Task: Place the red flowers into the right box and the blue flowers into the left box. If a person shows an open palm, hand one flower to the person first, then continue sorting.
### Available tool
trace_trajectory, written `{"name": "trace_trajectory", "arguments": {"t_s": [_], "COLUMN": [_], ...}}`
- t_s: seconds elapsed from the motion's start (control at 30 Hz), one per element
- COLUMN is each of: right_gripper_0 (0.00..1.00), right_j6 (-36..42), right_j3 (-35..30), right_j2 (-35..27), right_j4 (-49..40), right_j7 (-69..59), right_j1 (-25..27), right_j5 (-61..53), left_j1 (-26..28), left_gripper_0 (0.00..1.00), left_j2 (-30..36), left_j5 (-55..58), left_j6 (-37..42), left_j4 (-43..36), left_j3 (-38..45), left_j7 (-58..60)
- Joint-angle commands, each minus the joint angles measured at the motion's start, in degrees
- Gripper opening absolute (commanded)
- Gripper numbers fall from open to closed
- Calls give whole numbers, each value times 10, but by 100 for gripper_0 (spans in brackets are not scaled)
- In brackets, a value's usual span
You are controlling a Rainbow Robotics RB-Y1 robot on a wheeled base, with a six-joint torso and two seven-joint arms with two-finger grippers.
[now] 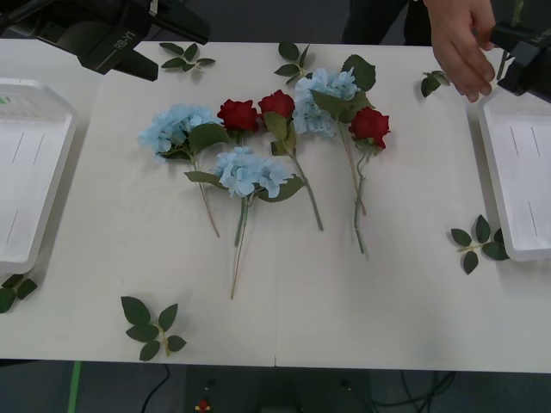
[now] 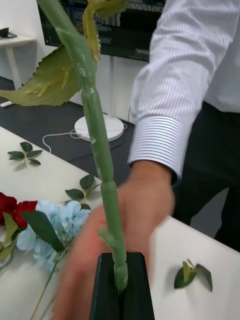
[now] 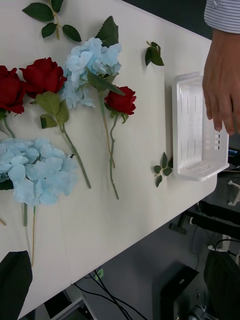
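Right gripper [image 2: 120, 280] pinches a green flower stem [image 2: 95, 130] upright beside a person's hand [image 1: 461, 43] above the right box [image 1: 525, 172]; left gripper open and empty

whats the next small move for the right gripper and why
Probably hold steady, then open once the person grips. The right gripper is shut on a green stem, and the person's hand is right beside it above the right box, apparently reaching to take the flower.

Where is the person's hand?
In the front view, the person's hand hangs over the table's far right corner, above the right box, beside the right gripper.
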Motion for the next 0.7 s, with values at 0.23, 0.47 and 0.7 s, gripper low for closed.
{"name": "trace_trajectory", "arguments": {"t_s": [0.23,0.47,0.7], "right_gripper_0": [0,0,100], "right_j6": [-51,-50,-51], "right_j3": [65,67,67], "right_j2": [48,53,53], "right_j4": [12,14,14], "right_j7": [21,19,17], "right_j1": [-59,-59,-54], "right_j5": [47,46,25], "left_j1": [-30,-30,-30], "left_gripper_0": [100,100,100], "left_j2": [19,19,19], "left_j5": [2,2,2], "left_j6": [0,0,0], "left_j4": [-3,-3,-3], "left_j3": [19,19,19], "left_j7": [3,3,3]}}
